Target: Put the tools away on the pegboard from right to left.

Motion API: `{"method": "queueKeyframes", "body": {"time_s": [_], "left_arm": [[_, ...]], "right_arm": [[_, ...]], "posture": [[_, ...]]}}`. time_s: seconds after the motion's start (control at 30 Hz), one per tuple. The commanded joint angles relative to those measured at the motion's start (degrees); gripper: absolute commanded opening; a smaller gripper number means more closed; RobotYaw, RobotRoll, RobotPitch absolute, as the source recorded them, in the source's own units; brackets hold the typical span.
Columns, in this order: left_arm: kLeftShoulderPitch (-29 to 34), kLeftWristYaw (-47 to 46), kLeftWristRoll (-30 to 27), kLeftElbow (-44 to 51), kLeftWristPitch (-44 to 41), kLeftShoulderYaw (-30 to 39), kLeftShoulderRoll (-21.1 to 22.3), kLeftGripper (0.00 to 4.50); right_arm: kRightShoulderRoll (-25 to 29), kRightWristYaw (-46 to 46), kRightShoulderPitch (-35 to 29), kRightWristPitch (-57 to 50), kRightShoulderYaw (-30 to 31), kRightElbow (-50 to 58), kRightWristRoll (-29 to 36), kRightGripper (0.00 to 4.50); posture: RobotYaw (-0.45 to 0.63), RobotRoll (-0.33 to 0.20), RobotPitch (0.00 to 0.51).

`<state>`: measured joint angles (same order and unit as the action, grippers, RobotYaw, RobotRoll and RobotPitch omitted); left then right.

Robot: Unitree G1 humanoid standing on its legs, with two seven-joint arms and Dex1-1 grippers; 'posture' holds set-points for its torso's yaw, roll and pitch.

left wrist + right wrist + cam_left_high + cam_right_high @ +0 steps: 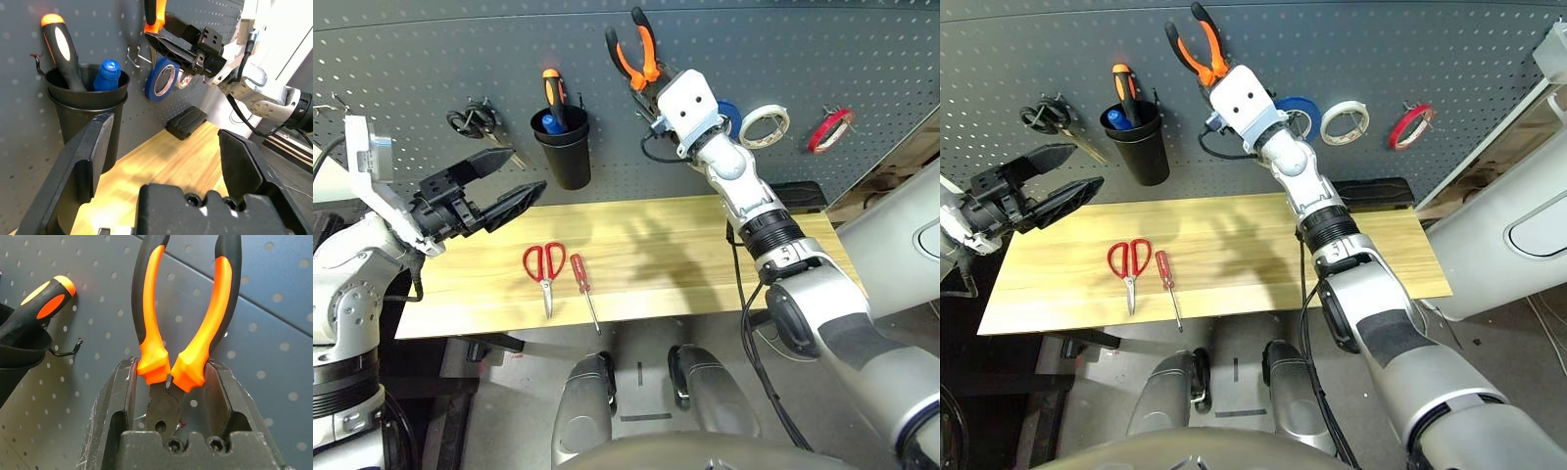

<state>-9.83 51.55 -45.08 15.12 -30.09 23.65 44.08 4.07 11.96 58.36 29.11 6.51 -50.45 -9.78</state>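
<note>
Right arm stretched upward, its right gripper [168, 382] clamped closed; left gripper [499, 191] hovers with fingers spread wide.

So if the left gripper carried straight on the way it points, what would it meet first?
Probably the black cup hung on the pegboard: the open left gripper points toward it, though depth is unclear.

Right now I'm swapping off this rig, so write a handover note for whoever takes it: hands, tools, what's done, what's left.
Right hand: shut on the orange-handled pliers, held up against the pegboard, handles up.
Left hand: open, empty, above the table's left end.
Done: red tape ring hangs on the pegboard at the far right.
Left: get the pliers onto a hook, then the red-handled screwdriver and the red-handled scissors, both lying on the table.
</note>
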Motion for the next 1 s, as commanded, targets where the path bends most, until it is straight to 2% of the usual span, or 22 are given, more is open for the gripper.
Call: {"method": "queueKeyframes", "body": {"time_s": [0.03,0.47,0.7,1.0], "left_arm": [[0.67,0.67,-0.63,1.26,-0.7,0.35,0.94,4.5],[1.06,0.2,-1.01,1.89,-1.04,0.47,0.7,4.5],[0.87,0.14,-1.04,1.93,-1.14,0.25,0.72,4.5],[0.31,0.4,-1.18,1.89,-1.61,0.03,0.99,4.5]], "right_arm": [[-0.3,-0.65,1.23,1.06,-0.57,-3.17,0.62,2.09],[-0.03,-0.92,0.44,1.8,-1.13,-6.4,0.91,2.09],[0.98,-6.24,0.38,5.15,3.67,-2.35,-7.08,2.09],[-0.11,-11.9,-2.28,3.79,5.97,4.2,-11.23,2.09]], "posture": [[0.05,0.0,0.17],[0.05,0.0,0.171],[0.05,0.0,0.173],[0.05,0.0,0.175]]}}
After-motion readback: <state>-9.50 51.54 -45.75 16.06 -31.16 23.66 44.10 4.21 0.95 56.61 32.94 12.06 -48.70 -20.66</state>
